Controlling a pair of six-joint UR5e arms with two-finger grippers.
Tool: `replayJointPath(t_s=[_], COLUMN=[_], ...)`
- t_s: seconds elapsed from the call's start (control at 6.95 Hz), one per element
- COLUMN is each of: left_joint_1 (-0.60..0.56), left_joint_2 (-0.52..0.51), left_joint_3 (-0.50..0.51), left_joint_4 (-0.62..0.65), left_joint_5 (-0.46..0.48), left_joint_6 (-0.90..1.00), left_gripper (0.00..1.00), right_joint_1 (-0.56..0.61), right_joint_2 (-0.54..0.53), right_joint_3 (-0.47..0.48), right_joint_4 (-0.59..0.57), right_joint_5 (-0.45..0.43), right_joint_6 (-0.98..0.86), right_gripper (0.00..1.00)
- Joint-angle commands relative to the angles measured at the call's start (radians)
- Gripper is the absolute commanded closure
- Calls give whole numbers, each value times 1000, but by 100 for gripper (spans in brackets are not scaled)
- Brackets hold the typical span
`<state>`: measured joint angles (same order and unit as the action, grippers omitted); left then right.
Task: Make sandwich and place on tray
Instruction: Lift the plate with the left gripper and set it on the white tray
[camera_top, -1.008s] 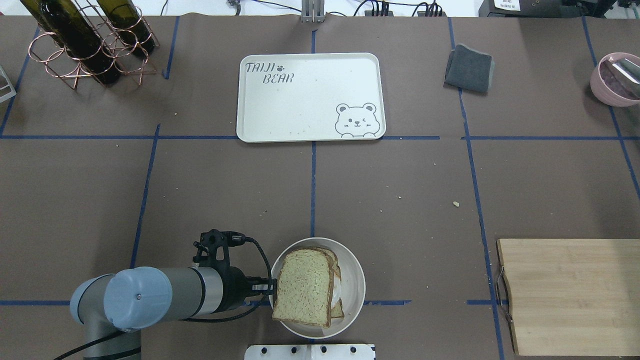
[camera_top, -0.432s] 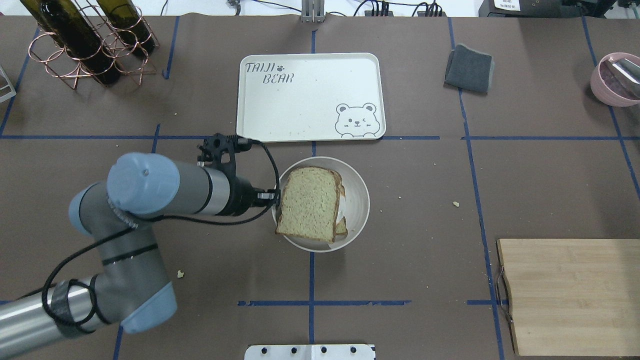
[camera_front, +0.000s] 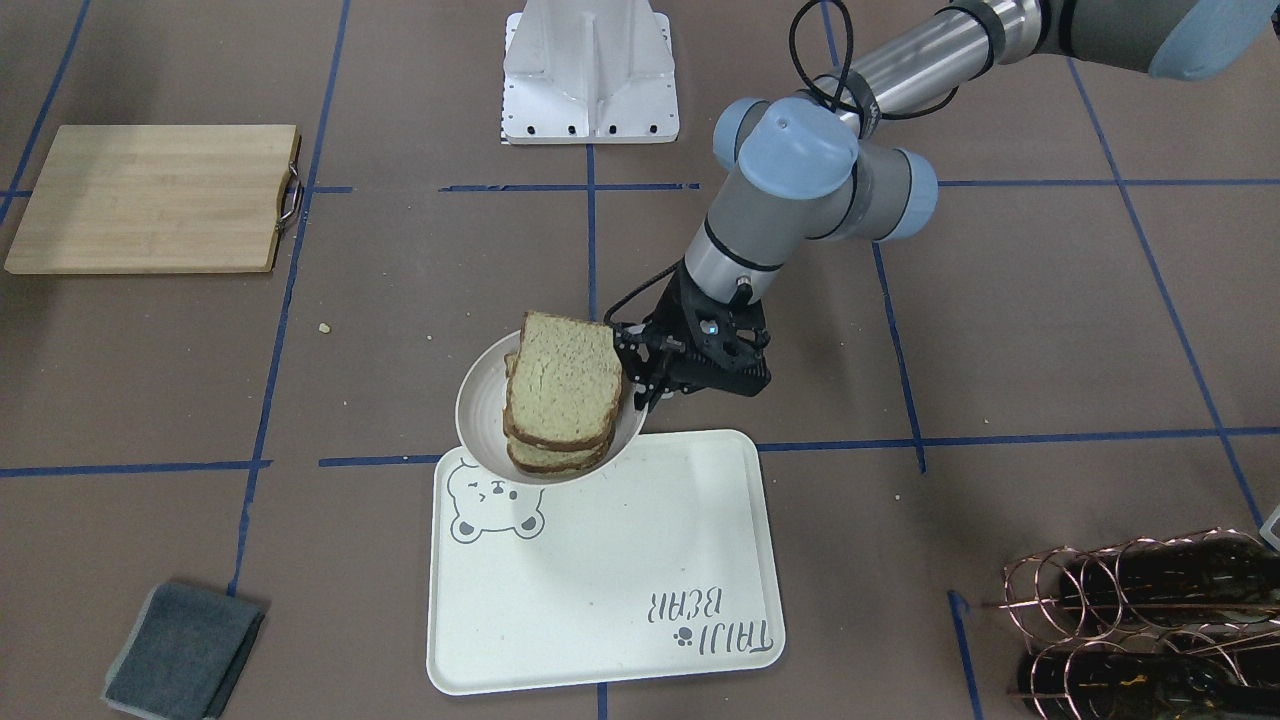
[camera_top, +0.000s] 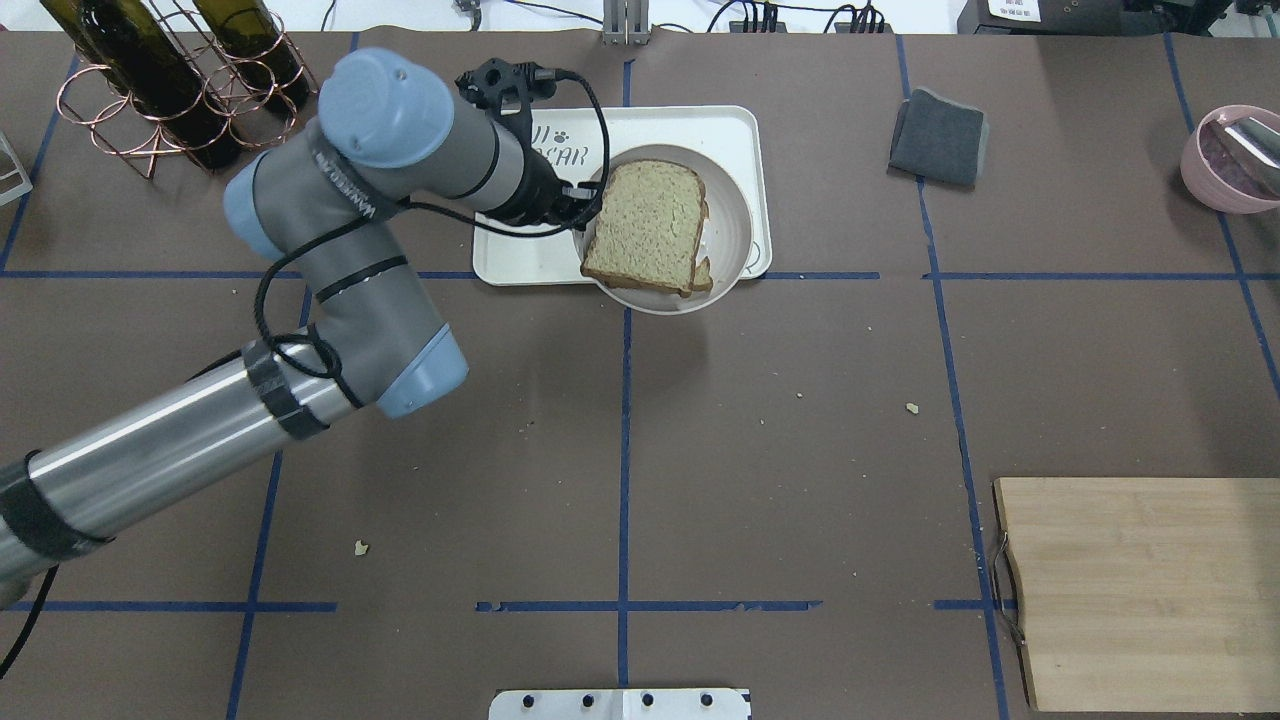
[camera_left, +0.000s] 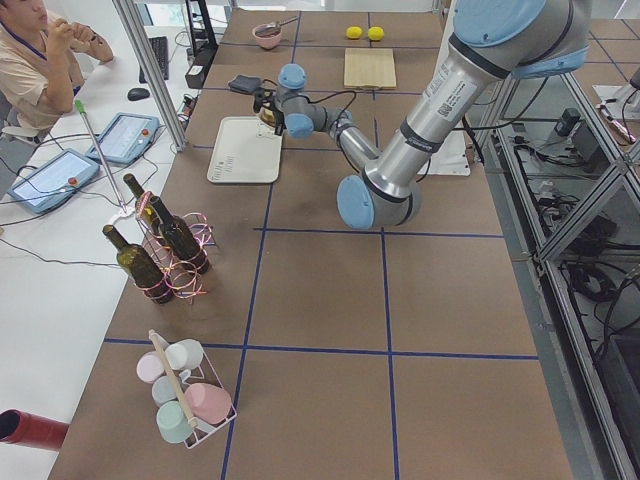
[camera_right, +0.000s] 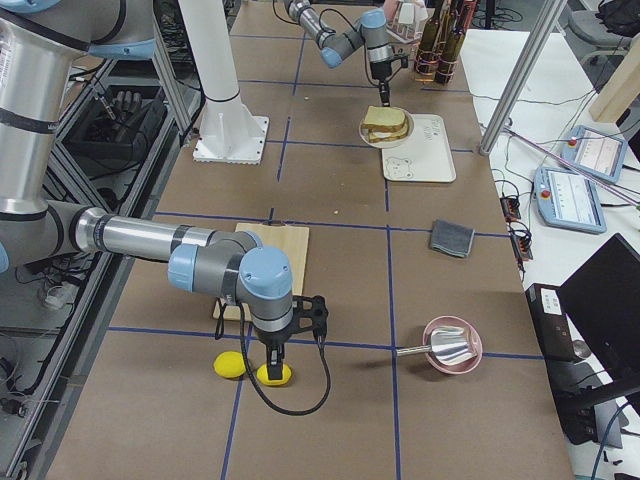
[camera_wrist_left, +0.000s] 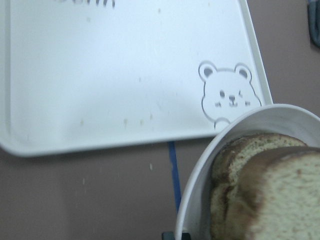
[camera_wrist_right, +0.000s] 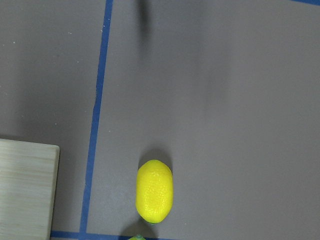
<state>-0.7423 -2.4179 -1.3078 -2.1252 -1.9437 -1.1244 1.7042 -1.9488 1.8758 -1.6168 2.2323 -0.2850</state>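
My left gripper (camera_top: 585, 195) is shut on the left rim of a round beige bowl (camera_top: 735, 225) and holds it in the air over the near right part of the cream-white bear tray (camera_top: 700, 130). The sandwich (camera_top: 645, 225), stacked speckled bread slices, lies in the bowl; the egg is mostly hidden between the slices. The front view shows the gripper (camera_front: 630, 385), bowl (camera_front: 475, 400), sandwich (camera_front: 560, 385) and tray (camera_front: 620, 580). The left wrist view shows the tray (camera_wrist_left: 125, 75), the bowl rim (camera_wrist_left: 200, 180) and the bread (camera_wrist_left: 270, 200). My right gripper (camera_right: 272, 358) hangs over the lemons; I cannot tell if it is open.
A rack of wine bottles (camera_top: 170, 80) stands at the far left. A grey cloth (camera_top: 938, 135) and a pink bowl (camera_top: 1230, 160) lie at the far right. A wooden cutting board (camera_top: 1140, 590) sits near right. A yellow lemon (camera_wrist_right: 154, 190) lies under the right wrist.
My left arm has carried the bowl with the sandwich forward from the table's near edge to above the tray's near right part. The grip on the rim is unchanged.
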Motion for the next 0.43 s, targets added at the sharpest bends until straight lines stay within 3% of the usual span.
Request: replayJointPath(t_s=[0.0,0.29], left_joint_1=[-69,-63], left_joint_2=[-145,-145], left_joint_3=[354,433], left_joint_4=[-168,-217], left_joint_5=[-23,23], left_joint_6=[75,84], left_gripper=[100,100], right_joint_1=[6,8], right_joint_2=[-4,-9], right_joint_3=[0,0], right_joint_4=[0,0], right_joint_5=[1,1], right_joint_6=[-5,-5], right_gripper=[0,0])
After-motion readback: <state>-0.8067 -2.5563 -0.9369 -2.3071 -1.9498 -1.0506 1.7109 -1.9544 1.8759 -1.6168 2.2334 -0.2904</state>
